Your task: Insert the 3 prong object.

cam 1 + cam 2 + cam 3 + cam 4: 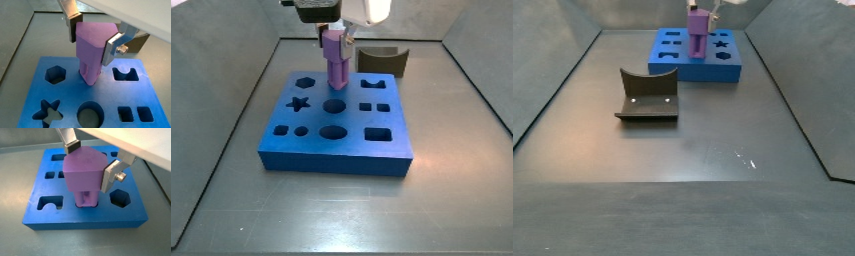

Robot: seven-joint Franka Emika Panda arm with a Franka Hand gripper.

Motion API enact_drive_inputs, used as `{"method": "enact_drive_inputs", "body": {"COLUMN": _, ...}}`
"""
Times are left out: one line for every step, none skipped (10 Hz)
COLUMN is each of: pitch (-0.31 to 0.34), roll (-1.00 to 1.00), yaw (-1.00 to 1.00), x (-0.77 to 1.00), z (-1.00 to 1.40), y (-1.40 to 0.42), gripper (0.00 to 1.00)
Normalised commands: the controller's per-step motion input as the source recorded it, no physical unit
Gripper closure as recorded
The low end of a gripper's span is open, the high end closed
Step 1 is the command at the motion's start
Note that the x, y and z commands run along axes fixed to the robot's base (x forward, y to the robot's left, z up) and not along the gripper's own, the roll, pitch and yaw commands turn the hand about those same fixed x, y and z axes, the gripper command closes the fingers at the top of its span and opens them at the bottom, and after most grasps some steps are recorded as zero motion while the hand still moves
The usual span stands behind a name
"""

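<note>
Here, in a wrist view, the gripper clamps the purple piece between its silver fingers, holding it upright. The piece's lower end meets the top face of the blue block, between the hexagon hole and an arch-shaped hole. Star, round and two rectangular holes lie nearer the camera. The dark arch block shows just behind the gripper.

In a wrist view from the opposite side, the gripper grips the piece, whose narrower lower part sits in a slot of the block, beside a hexagon hole.

In a side view, the gripper holds the piece upright over the block, its lower end at the block's top near the middle of the far edge. The arch block stands behind the blue block, touching or just beside it.

In a side view from farther off, the gripper and piece stand over the block at the far end of the floor; the arch block lies nearer, just beside it.
</note>
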Motion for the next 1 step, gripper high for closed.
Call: {"method": "enact_drive_inputs", "body": {"pitch": 0.0, "roll": 0.0, "yaw": 0.0, "x": 0.0, "z": 0.0, "y": 0.0, "gripper": 1.0}}
